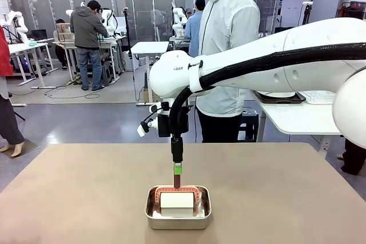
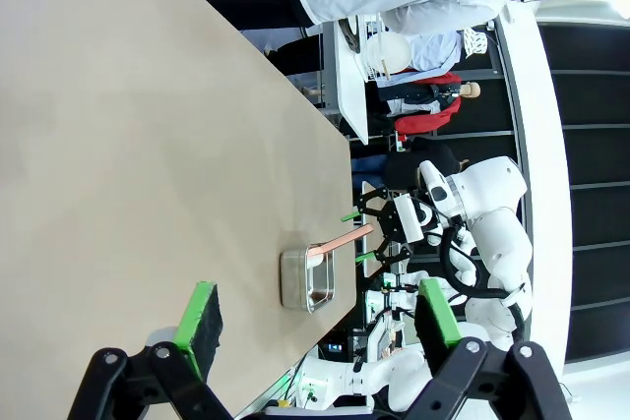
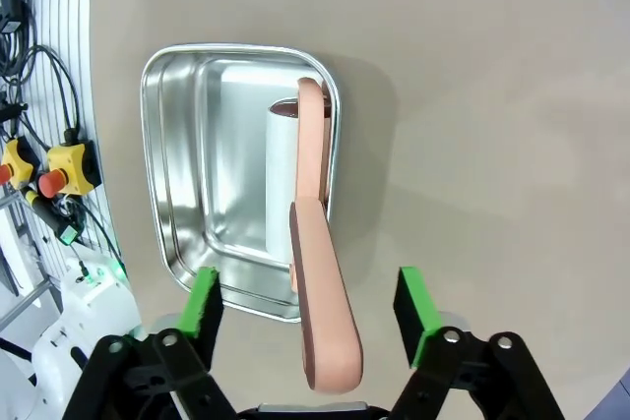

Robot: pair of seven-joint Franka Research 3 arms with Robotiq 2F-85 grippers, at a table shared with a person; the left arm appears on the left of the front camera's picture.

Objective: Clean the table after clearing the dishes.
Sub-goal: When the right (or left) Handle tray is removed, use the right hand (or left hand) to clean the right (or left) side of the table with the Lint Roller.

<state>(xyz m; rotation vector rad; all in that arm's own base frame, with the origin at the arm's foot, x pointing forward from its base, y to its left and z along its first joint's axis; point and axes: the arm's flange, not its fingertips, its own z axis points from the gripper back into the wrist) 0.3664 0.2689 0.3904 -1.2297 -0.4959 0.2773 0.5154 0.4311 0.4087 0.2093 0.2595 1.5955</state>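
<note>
The counter [image 1: 68, 198] has a wide, flat, matte taupe-brown top with no gloss. A small rectangular steel pan [image 1: 150, 216] sits on it near the robot's edge, about midway across. The pan is shiny with rounded corners and a rolled rim, and its walls mirror what lies inside. That is a cleaning roller [image 1: 177, 201], a smooth white cylinder held in a salmon-coloured frame. The roller's long, flat, rounded handle [image 3: 320, 292] looks like plastic and stands up out of the pan. The right jaws hang straight over the pan with the handle between them. In the right wrist view the green pads [image 3: 205, 302] stand wide on either side of the handle, with a gap on each side, so nothing is gripped yet. The left jaws are also wide and hold nothing, and they are off to the left of the pan, pointing nearly level across the counter. A person [image 1: 229, 55] in a pale hooded jacket stands at the far side. The clearing part looks finished, and the step in hand is picking up the tool for the wipe. The next move calls for closing squarely on the flat faces of the handle and lifting straight up, so the frame clears the rim without dragging the light pan along.
</note>
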